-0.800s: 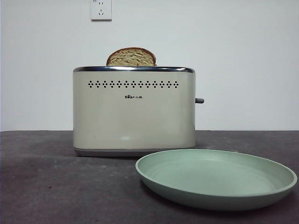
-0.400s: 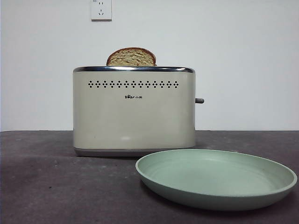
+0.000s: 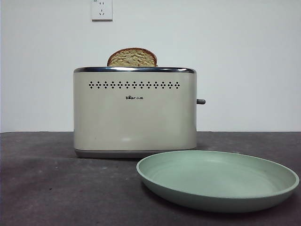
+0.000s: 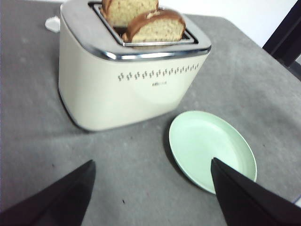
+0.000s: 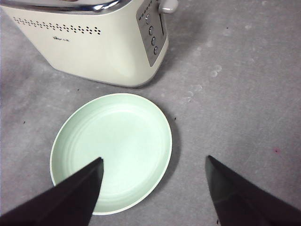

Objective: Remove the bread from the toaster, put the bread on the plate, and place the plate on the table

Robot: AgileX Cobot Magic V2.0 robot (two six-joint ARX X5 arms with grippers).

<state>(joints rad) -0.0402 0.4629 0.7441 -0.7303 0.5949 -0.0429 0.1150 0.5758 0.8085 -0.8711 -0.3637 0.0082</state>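
Observation:
The cream toaster stands on the dark table. The bread, a speckled slice with a dark brown crust, pokes up from the toaster's slot; in the left wrist view the bread sits in the slot nearer the holed side. The mint-green plate lies flat on the table in front of the toaster. My left gripper hovers open above the table, with the toaster and the plate ahead of it. My right gripper hangs open above the plate. Neither gripper holds anything.
A paler slice stands in the toaster's other slot. The grey lever sticks out of the toaster's end, above a column of buttons. A wall socket is on the white wall behind.

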